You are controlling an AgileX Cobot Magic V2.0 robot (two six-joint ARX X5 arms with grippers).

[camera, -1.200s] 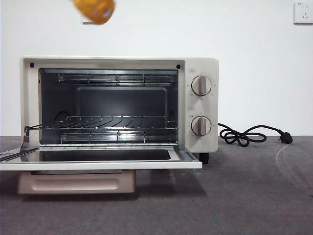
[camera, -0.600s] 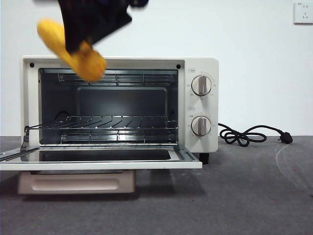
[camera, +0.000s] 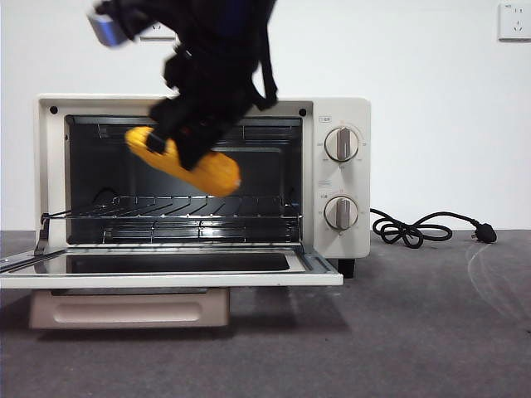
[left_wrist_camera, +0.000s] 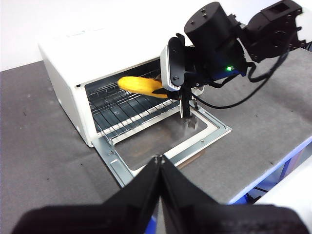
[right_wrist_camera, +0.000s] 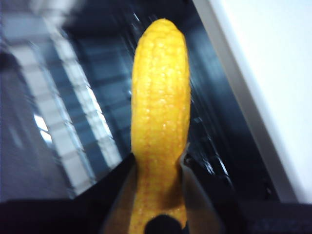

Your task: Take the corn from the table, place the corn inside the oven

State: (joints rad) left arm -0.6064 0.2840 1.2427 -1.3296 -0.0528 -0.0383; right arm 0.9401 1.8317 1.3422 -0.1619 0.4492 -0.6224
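- Right claw (camera: 187, 141) grips the corn (camera: 187, 164) by one end, in the oven (camera: 348, 116) mouth above the rack (camera: 174, 207).
- Corn's long axis slopes; the free tip points into the cavity.
- No writing readable on the oven.
- Left claw (left_wrist_camera: 158, 163) closed, empty, away above the table (camera: 415, 332).

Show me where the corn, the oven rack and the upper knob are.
corn (camera: 187, 166), front view, on the middle of the cob.
rack (camera: 249, 207), front view, on its wire bars, right part.
upper knob (camera: 342, 144), front view, on the knob's face.
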